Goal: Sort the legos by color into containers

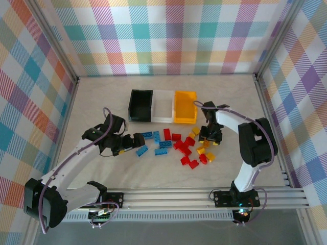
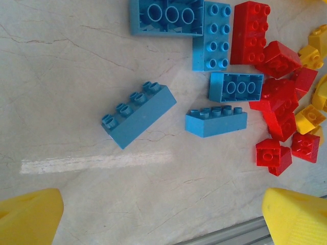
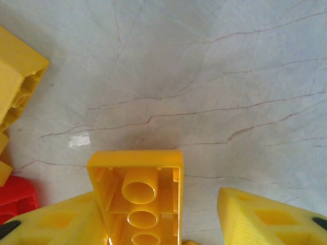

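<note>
**Bricks on the desk, three bins in a row**

From above, the black bin [image 1: 132, 106], the clear bin [image 1: 163, 119] and the yellow bin [image 1: 185, 120] stand side by side, touching, toward the far side of the desk [image 1: 102, 97]. In front of them lie the bricks: blue bricks [image 1: 158, 143] to the left, red bricks [image 1: 185, 149] in the middle, yellow bricks [image 1: 205, 148] to the right. The left fingers [image 1: 138, 140] are raised beside the blue ones; the right fingers [image 1: 209, 137] point down over the yellow ones.

The left wrist camera shows the left fingers [image 2: 30, 217] spread wide, holding nothing. Beyond them a lone blue brick [image 2: 139, 115] lies apart from the heap.

The right wrist camera shows the right fingers [image 3: 265, 219] partly open around one yellow brick [image 3: 138, 194], hollow side facing the camera — it rests against one finger, with a gap to the other. A red brick [image 3: 15, 196] lies at the edge.
</note>
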Tool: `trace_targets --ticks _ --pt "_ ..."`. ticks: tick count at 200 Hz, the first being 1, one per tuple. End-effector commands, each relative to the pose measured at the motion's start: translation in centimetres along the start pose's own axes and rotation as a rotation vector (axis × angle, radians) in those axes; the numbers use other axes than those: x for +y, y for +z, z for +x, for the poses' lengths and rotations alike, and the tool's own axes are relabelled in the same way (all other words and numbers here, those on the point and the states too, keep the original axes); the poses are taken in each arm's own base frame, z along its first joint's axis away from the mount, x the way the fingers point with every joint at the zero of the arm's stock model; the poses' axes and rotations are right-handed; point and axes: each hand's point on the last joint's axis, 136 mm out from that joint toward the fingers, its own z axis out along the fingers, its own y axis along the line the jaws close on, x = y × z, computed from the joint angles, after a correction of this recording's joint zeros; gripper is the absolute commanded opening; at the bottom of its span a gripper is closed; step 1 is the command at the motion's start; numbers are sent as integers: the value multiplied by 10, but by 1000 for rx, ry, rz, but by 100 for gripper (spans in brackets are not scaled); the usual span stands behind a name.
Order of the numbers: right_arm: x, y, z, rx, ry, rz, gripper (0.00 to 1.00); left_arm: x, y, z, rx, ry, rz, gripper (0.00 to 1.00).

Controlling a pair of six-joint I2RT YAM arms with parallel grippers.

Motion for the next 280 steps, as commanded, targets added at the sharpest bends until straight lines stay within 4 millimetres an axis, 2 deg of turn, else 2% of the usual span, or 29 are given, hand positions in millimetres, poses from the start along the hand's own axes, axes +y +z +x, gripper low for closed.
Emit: trace_targets --ticks 1,74,101,121,149,166,183,242,280 --pt "2 -2 -9 -14 -3 4 54 4 0 11 29 -7 -9 100" --pt "0 3 -7 -12 -9 6 41 4 2 9 27 -13 -13 100" --pt "0 4 -8 -11 -15 1 40 4 5 9 32 -23 -14 100" --pt "0 7 -8 -6 -17 -1 47 4 5 9 31 -28 -13 100" --pt "0 11 -8 -2 -13 -9 47 4 6 8 32 -31 -16 100" --pt "1 13 -9 2 -10 -16 46 4 6 8 35 -32 -18 100" --pt "1 14 -8 4 -11 -17 39 4 6 7 34 -34 -20 100" --pt "-3 1 -6 -23 -18 -12 36 3 10 4 28 -43 -15 100" --pt "-3 -19 -8 -55 -27 -14 36 -1 10 0 19 -43 -6 100"
